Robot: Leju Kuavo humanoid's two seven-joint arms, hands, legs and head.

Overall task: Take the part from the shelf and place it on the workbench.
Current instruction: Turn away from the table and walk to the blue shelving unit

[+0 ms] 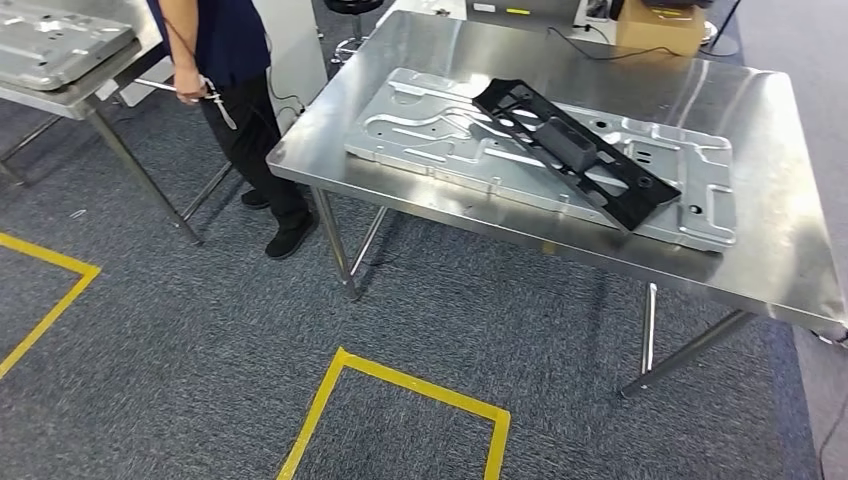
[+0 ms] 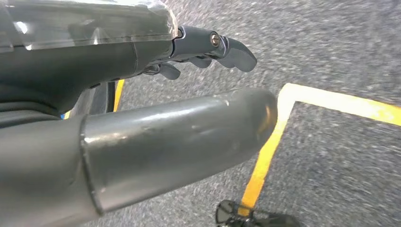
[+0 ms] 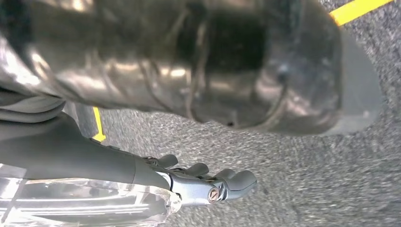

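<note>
A long black plastic part [image 1: 572, 150] lies slantwise on a silver stamped metal panel [image 1: 440, 140]. The panel rests on the steel workbench [image 1: 780, 250], which stands ahead and to the right in the head view. My left hand [image 2: 142, 118] hangs over grey carpet, its thumb and dark fingers [image 2: 222, 47] apart with nothing between them. My right hand [image 3: 142, 170] also hangs above the carpet, its fingers [image 3: 227, 182] stretched out and its thick thumb [image 3: 236, 66] apart from them, holding nothing.
A person in dark clothes [image 1: 240, 110] stands at the workbench's left corner with a thin tool in one hand. A second steel table [image 1: 60, 95] at far left carries another stamped panel. A cardboard box [image 1: 660, 25] sits behind. Yellow floor tape [image 1: 400, 385] marks squares on the carpet.
</note>
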